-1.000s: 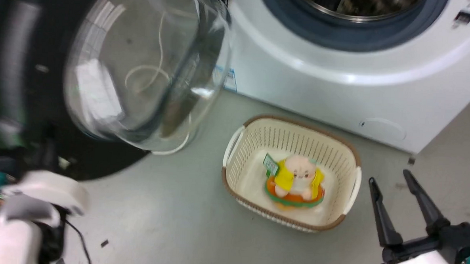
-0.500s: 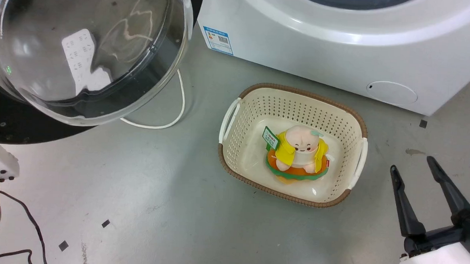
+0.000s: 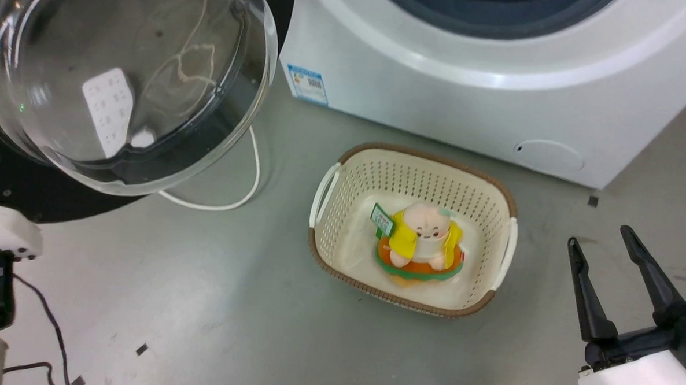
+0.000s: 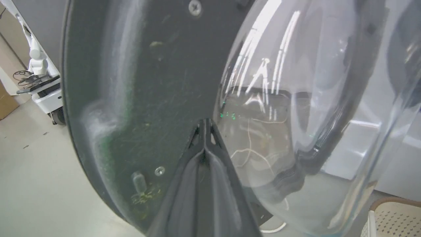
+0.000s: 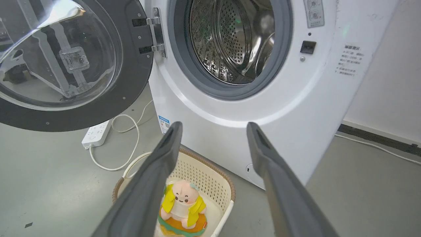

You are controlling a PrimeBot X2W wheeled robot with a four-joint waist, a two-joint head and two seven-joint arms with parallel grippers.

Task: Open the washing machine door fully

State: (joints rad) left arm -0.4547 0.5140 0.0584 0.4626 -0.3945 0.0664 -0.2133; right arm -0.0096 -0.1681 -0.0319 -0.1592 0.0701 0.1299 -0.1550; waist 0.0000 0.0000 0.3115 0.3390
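Appears to have carried the washing machine door further off the washing machine than a second ago, though with the whole head view shifted as well, so hard to split swing from camera. Hangs now at 10 o'clock in the head view, glass bowl bulging toward the camera, hinge at 11 o'clock in the right wrist view.

Sets the left gripper, fingers closed together on nothing, tip-first at or against the black inner rim beside the glass. Leaves the right gripper spread and idle at 4 o'clock, beyond the basket.

To finish well: push on the rim, not the glass; follow the hinge arc; ease off at its stop; mind the cable beneath.

Reads nothing clearly: blue sticker and side label too small; no brand legible.
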